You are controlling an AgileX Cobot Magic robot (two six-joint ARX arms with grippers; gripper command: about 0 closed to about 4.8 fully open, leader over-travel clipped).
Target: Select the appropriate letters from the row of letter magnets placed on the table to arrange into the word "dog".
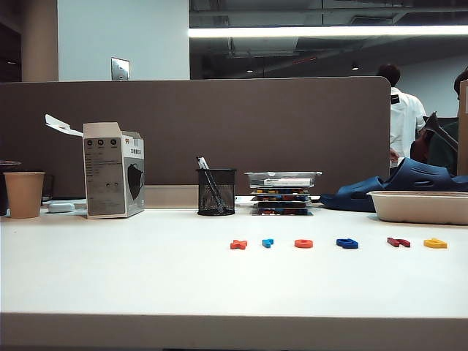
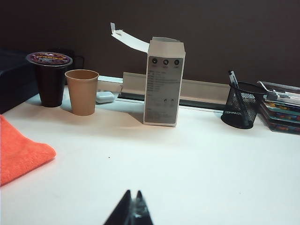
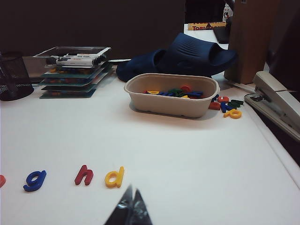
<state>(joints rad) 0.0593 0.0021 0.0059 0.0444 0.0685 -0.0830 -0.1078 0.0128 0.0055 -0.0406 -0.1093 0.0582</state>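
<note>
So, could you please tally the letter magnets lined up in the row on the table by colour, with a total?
Orange cross-shaped magnet: 1
Light blue magnet: 1
Orange-red ring: 1
Dark blue magnet: 1
Dark red magnet: 1
Yellow magnet: 1
Total: 6

The wide white matte table point(image 1: 110, 270) carries a black wire-mesh pen cup point(image 1: 216, 191). Left of the cup stand an open grey cardboard box point(image 1: 113, 170) and a tan paper cup point(image 1: 24, 194); right of it sit stacked clear plastic trays point(image 1: 282, 192) and a beige oval pulp tray point(image 1: 420, 206). In front of the cup lies the row of plastic letter magnets point(image 1: 333, 243): orange cross-shaped point(image 1: 238, 244), light blue point(image 1: 268, 242), orange-red ring point(image 1: 303, 243), dark blue "g" point(image 1: 347, 243), dark red "h" point(image 1: 398, 242), yellow "d" point(image 1: 435, 243).
</note>
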